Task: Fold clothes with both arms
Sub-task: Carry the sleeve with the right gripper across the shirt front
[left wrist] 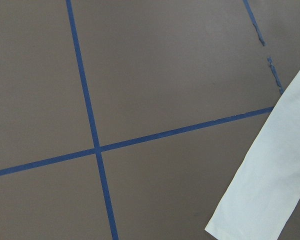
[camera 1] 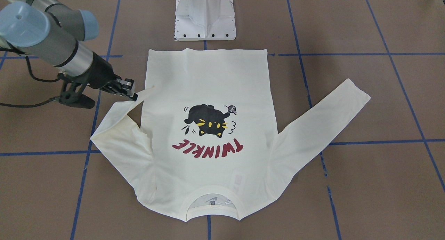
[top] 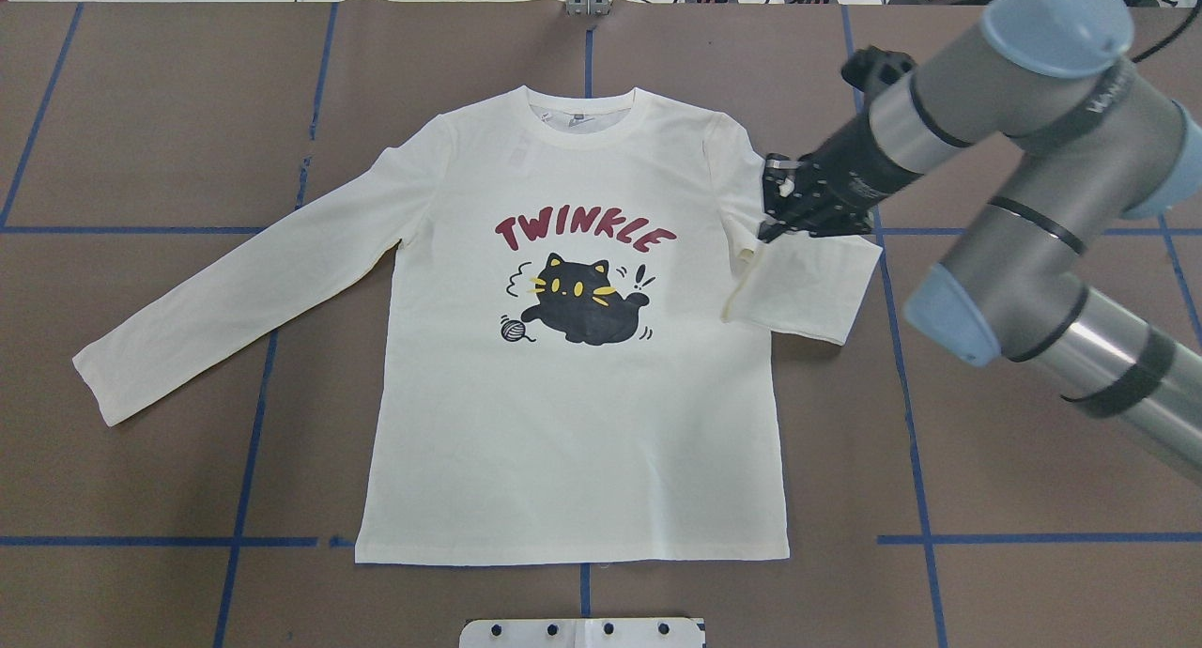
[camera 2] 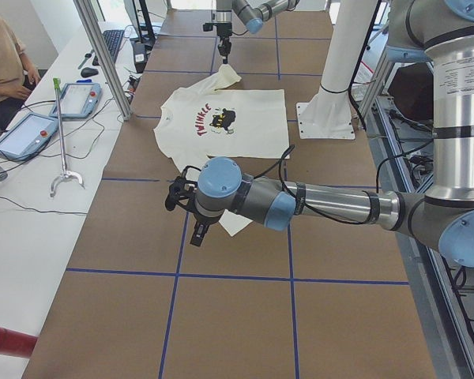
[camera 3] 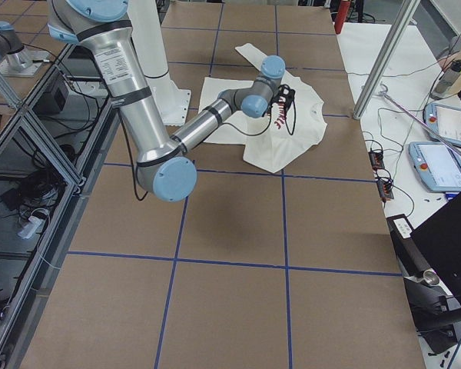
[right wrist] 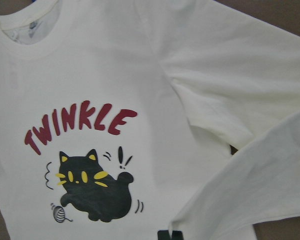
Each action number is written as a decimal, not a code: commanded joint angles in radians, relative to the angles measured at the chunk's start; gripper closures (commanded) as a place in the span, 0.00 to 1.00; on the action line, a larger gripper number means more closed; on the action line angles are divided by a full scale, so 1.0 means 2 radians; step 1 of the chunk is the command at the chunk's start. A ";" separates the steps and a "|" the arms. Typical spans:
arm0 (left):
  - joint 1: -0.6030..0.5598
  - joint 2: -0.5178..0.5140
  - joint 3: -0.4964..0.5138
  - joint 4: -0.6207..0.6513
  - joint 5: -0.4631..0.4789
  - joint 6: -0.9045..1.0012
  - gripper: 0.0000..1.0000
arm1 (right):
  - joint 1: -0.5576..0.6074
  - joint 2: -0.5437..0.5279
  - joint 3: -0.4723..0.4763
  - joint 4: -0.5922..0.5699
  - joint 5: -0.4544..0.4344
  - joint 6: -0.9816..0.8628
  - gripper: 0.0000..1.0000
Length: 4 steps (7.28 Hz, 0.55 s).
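**Right sleeve gripped, chest lying off at nine o'clock**

The cream long-sleeved T-shirt (top: 573, 441) with its black cat print lay flat, print up, on the brown paper-covered table (top: 986, 498). In the overhead view its collar sat at 12 o'clock and its hem at 6. The right end effector (top: 772, 223) was clenched on the right-side sleeve (top: 808, 291) near the cuff, holding it doubled over and clear of the table. The shirt's chest lay at 9 o'clock from it, so I judged the fold would go that way, across the long axis. The left-side sleeve (top: 235, 300) ran out flat toward 8 o'clock, and the left end effector (camera 2: 199, 230) hung near its cuff, apart from it. That one showed only from the side, but it was wide open. The right one's black body hid the exact pinch point.
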 commanded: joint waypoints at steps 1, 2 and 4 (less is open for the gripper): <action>0.000 -0.003 -0.001 0.000 0.001 0.001 0.00 | -0.110 0.199 -0.117 -0.033 -0.168 0.073 1.00; 0.001 -0.006 0.005 -0.001 0.002 0.001 0.00 | -0.172 0.277 -0.212 0.019 -0.261 0.099 1.00; 0.002 -0.006 0.007 -0.003 0.002 0.001 0.00 | -0.227 0.356 -0.382 0.139 -0.349 0.101 0.12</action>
